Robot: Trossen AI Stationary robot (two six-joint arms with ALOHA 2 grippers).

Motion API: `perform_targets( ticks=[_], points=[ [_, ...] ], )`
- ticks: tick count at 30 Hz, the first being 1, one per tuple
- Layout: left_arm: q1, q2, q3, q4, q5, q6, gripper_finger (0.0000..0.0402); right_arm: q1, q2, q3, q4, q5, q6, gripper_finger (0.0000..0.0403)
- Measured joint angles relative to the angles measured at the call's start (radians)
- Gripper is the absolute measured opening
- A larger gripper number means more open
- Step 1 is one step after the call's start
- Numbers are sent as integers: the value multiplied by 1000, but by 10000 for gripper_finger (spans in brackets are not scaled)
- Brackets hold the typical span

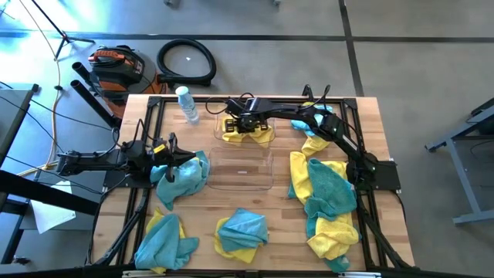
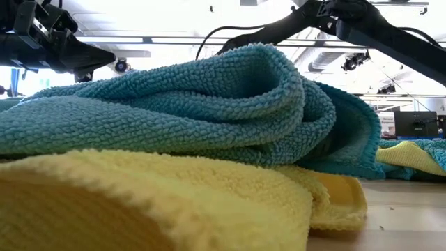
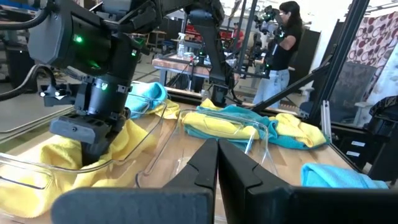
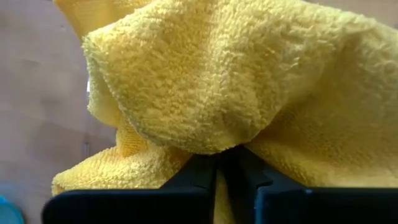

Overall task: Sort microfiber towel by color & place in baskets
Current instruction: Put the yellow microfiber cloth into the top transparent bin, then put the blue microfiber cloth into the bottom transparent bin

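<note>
Two dark, slender jointed arms with black cables, green indicator light, tapered black fingers (image 3: 239,177).

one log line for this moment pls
right end effector: shut on yellow towel, over far basket | left end effector: shut, by teal towel

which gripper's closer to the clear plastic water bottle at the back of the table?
Left. The right gripper is over the far clear plastic basket, shut on a yellow microfiber towel. The left gripper sits nearer the front, at a teal towel.
</note>
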Motion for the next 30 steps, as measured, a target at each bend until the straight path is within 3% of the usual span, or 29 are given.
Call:
perform_targets(
  ticks=[6, 11, 18, 25, 30],
  points=[
    [0, 0, 0, 0, 0, 0, 1, 1, -21, -1, -15, -34, -1, 103],
    [0, 0, 0, 0, 0, 0, 1, 1, -106, -1, -15, 22, -20, 136],
    [0, 0, 0, 0, 0, 0, 1, 19, -239, -1, -93, 124, -106, 145],
    [0, 0, 0, 0, 0, 0, 1, 101, -347, -3, -188, 150, -289, 144],
    [0, 0, 0, 0, 0, 0, 1, 157, -432, -93, -190, 194, -328, 144]
  ],
)
